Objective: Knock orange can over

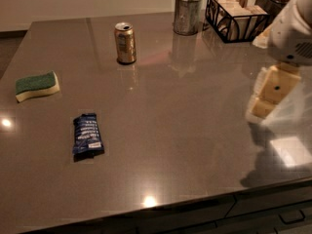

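The orange can (125, 43) stands upright on the grey-brown table (170, 130) at the far middle-left; it is orange-gold with a silver top rim. My gripper (269, 95), cream-coloured below a white arm, hovers over the table's right side. It is far to the right of the can, nearer the front, and touches nothing.
A grey metal cup of white-tipped sticks (187, 12) and a black wire basket of packets (235, 14) stand at the back right. A green-and-yellow sponge (37, 86) lies at the left. A dark blue snack packet (87, 136) lies front left.
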`<action>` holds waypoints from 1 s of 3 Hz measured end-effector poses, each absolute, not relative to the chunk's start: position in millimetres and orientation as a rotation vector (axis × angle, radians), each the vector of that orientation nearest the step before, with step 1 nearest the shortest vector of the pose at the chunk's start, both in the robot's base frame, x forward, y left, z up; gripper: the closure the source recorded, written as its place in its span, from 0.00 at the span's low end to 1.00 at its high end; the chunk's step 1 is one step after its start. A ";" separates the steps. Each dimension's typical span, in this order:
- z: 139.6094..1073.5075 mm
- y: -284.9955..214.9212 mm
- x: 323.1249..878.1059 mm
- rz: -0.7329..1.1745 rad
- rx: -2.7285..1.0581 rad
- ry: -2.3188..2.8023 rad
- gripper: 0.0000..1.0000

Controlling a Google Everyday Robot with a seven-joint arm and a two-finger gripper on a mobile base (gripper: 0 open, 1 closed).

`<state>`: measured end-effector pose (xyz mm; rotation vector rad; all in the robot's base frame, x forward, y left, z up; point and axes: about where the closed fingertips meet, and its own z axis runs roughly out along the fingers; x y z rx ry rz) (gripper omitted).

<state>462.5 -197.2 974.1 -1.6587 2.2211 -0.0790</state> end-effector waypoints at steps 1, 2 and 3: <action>966.9 -159.0 512.6 -0.047 -1.554 2.208 0.00; 956.7 -121.6 561.2 0.004 -1.450 2.199 0.00; 947.0 -83.0 608.9 0.077 -1.351 2.184 0.00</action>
